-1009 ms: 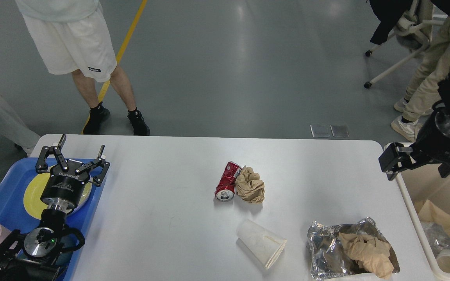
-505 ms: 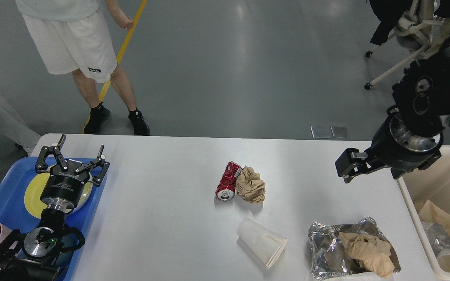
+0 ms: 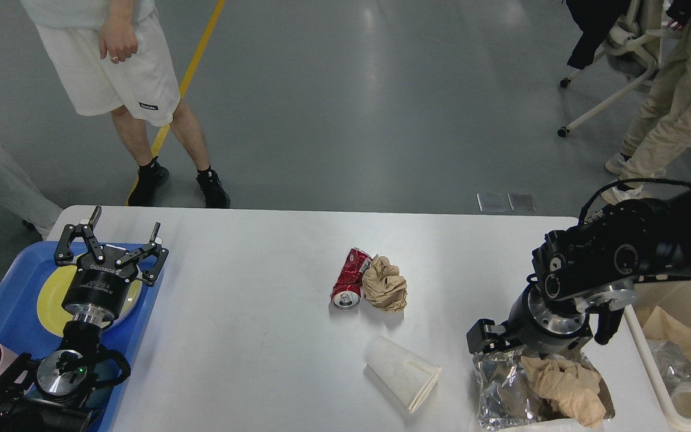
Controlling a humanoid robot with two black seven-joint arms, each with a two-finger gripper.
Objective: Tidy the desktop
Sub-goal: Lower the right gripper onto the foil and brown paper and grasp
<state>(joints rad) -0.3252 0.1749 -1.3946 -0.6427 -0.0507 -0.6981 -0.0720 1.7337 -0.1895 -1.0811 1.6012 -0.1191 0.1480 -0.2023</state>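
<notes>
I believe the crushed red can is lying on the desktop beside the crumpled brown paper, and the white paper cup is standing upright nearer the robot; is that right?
Not quite: the white paper cup is lying on its side, as the head view shows. The crushed red can does lie on the desktop beside the crumpled brown paper.

The left gripper (image 3: 114, 243) carries white "ROBOTIQ" lettering on its black body, above the yellow plate (image 3: 51, 294). Print on the red can (image 3: 348, 279) and a small label on the bystander's white shorts (image 3: 111, 72) are too small to read.
</notes>
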